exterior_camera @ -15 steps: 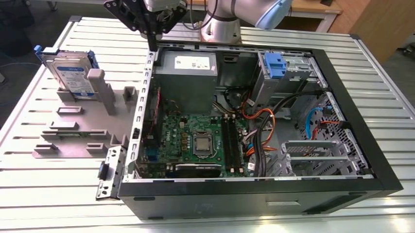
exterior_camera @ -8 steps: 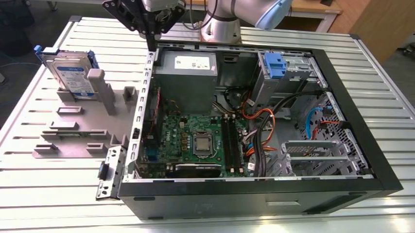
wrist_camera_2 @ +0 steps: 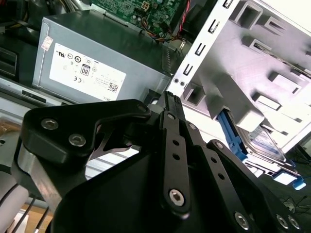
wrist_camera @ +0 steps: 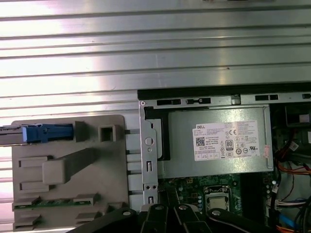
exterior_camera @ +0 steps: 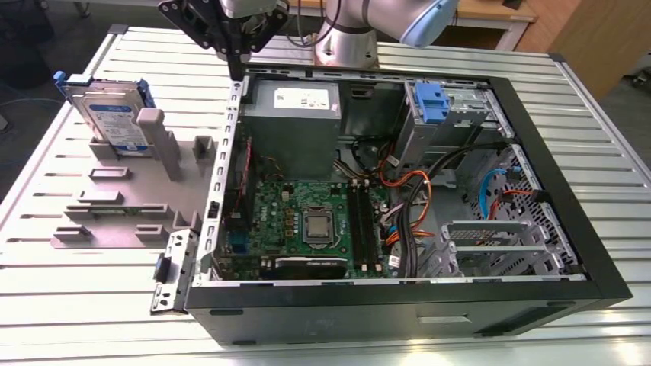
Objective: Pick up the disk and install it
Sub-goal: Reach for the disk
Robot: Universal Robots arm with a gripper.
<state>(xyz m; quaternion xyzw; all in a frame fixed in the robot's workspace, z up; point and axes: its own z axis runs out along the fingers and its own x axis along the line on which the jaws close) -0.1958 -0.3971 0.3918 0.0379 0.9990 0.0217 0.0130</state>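
The gripper hangs by the computer case's corner, fingers seemingly pinched together on nothing; the disk stands upright in the grey fixture, well apart. Coming down with its fingers closed, it could hit the case's edge.

A ribbed metal table gleams under bright light, wooden cabinet behind, dark floor beside

White printed sticker on power supply, case corner; blue-and-white printed label on disk face.
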